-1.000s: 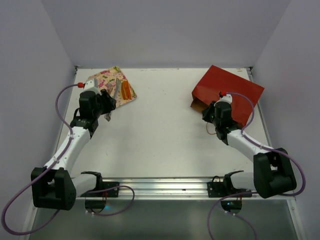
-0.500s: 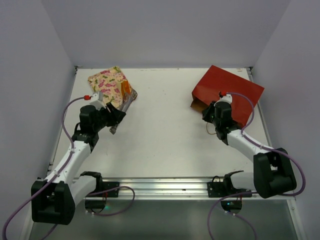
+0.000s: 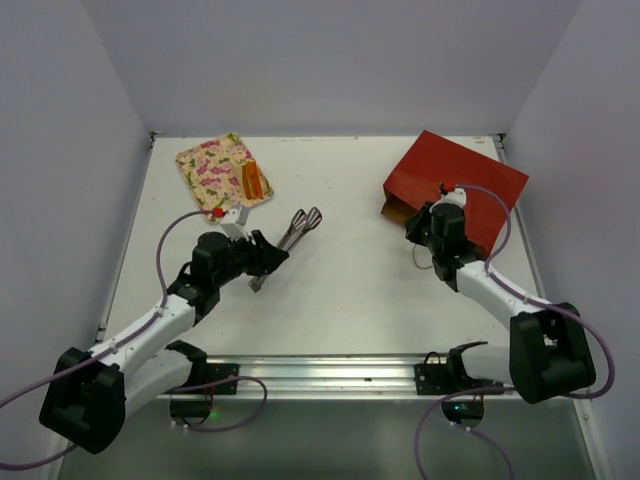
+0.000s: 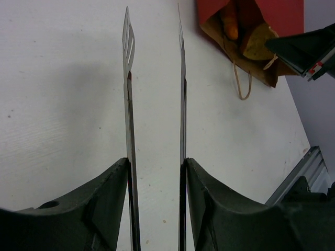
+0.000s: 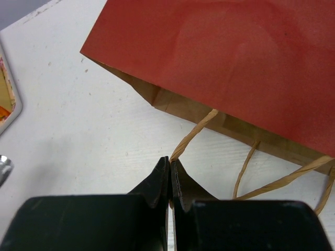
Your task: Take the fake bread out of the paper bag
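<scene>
The dark-red paper bag (image 3: 456, 184) lies flat at the back right, its brown mouth facing left. In the left wrist view an orange bread piece (image 4: 229, 25) and a tan piece (image 4: 257, 45) show inside the bag's mouth (image 4: 220, 32). My right gripper (image 3: 432, 234) is shut on the bag's cord handle (image 5: 194, 135), just in front of the bag (image 5: 235, 57). My left gripper (image 3: 262, 262) holds metal tongs (image 3: 300, 224), whose empty tips (image 4: 129, 31) are apart and point toward the bag. One orange bread piece (image 3: 251, 180) lies on the floral tray (image 3: 212, 162).
The floral tray sits at the back left, and its edge shows in the right wrist view (image 5: 7, 99). A second cord handle (image 4: 243, 83) lies loose on the table in front of the bag. The metal rail (image 3: 330, 372) runs along the near edge.
My left arm has swung from the floral tray toward the table's middle with the tongs, leaving the orange piece on the tray. The right arm has not moved.
</scene>
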